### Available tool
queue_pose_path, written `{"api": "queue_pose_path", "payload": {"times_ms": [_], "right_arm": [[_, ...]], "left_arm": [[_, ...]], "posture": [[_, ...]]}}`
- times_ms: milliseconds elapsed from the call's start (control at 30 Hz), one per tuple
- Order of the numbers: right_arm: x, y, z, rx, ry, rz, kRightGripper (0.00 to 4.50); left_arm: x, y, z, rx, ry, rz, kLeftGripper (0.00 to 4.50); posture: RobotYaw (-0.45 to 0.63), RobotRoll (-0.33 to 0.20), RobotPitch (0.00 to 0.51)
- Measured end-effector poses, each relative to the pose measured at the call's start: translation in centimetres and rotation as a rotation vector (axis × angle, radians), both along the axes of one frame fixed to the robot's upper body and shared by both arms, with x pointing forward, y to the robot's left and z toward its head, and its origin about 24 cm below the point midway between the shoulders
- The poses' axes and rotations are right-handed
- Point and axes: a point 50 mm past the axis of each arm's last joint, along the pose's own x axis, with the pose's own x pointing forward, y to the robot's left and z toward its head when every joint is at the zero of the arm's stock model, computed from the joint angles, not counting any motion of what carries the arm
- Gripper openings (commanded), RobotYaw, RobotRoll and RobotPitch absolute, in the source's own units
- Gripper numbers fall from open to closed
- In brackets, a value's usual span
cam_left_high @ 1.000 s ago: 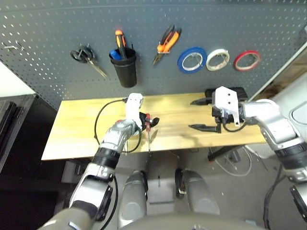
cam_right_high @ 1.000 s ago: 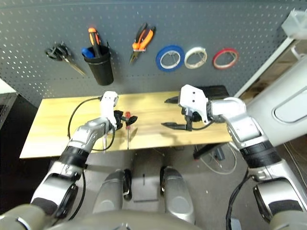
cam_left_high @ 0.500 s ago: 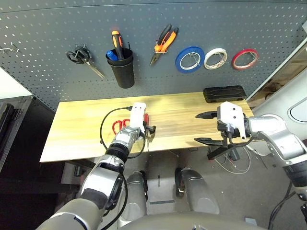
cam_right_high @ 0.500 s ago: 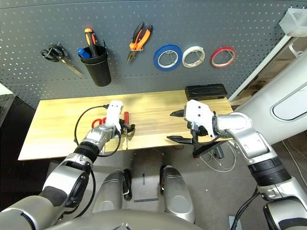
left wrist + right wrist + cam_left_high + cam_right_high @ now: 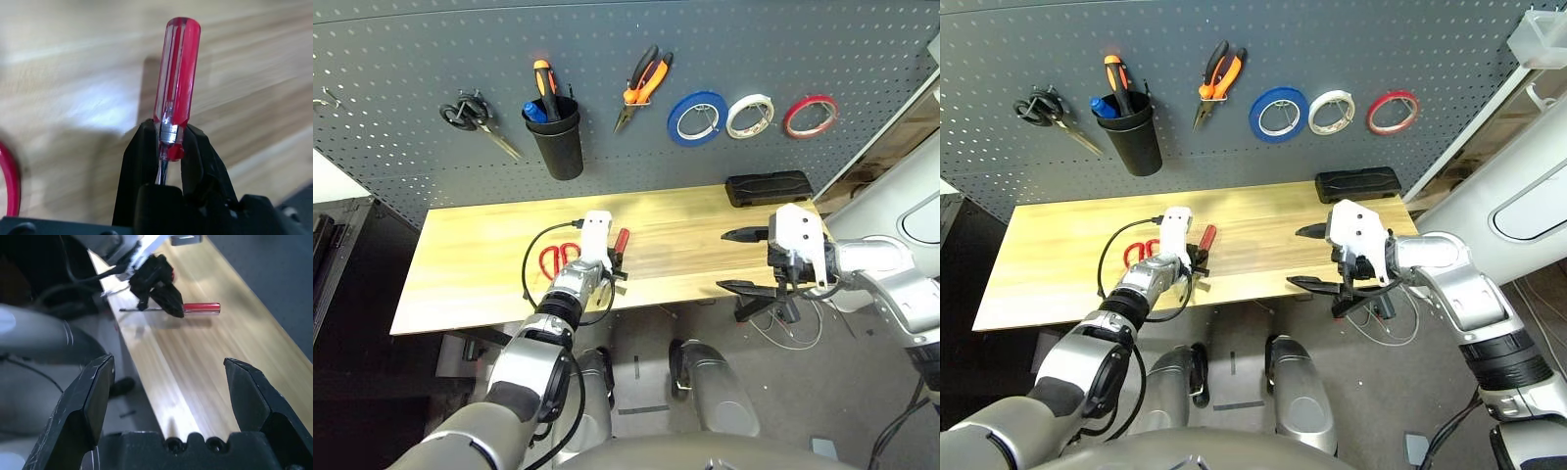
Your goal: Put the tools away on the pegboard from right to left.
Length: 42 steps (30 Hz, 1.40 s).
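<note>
On the wooden table (image 5: pixel 470 245), my left gripper (image 5: pixel 614 266) is shut on the slim red-handled screwdriver (image 5: pixel 621 241). The left wrist view shows its black fingers (image 5: pixel 139 152) clamping the base of the clear red handle (image 5: pixel 178 73). Red-handled scissors (image 5: pixel 555 258) lie flat just left of that gripper. On the pegboard (image 5: pixel 607 39) hang the orange-handled pliers (image 5: pixel 643 86) and, far right, the thin red tape ring (image 5: pixel 810 115). My right gripper (image 5: pixel 742 260) is open and holds nothing at the table's front right edge. From there it faces the left gripper (image 5: pixel 161 289) and the screwdriver (image 5: pixel 201 308).
A black cup (image 5: pixel 558 142) on the pegboard holds an orange-handled tool. Black-handled scissors (image 5: pixel 470 116) hang to its left. Blue (image 5: pixel 699 117) and white (image 5: pixel 750 116) tape rolls hang between the pliers and the red ring. A flat black case (image 5: pixel 769 188) lies at the table's back right.
My left gripper has closed on the screwdriver's handle base. My right arm has drawn back from over the table to its front right edge, still open.
</note>
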Motion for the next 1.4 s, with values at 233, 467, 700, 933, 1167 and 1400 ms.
{"api": "queue_pose_path", "payload": {"times_ms": [233,467,700,933,1167,1400], "right_arm": [[1.3,-0.7,-0.4,0.105,0.045,0.016,4.5],[3.0,-1.5,1.4,0.212,-0.005,0.079,4.5],[3.8,-2.7,3.2,0.338,0.025,0.127,4.5],[4.1,-3.3,5.8,0.452,-0.02,0.151,4.5],[4.2,-4.2,7.8,0.493,-0.038,0.137,4.5],[4.3,-4.4,8.5,0.503,-0.065,0.128,4.5]], "left_arm": [[-3.1,2.5,5.7,-0.001,-0.107,-0.01,0.74],[-5.6,4.8,10.9,-0.038,-0.189,0.028,0.74],[-5.6,7.9,16.2,-0.051,-0.261,-0.012,0.74],[-4.7,8.7,22.1,-0.127,-0.398,-0.12,0.74],[-3.9,8.5,26.6,-0.299,-0.522,-0.138,0.74],[-0.9,8.6,28.8,-0.462,-0.754,0.035,0.74]], "posture": [[0.01,0.0,0.143],[0.07,0.0,0.121],[0.09,0.0,0.113],[0.06,0.0,0.11],[0.04,0.0,0.103],[0.03,0.0,0.1]]}}
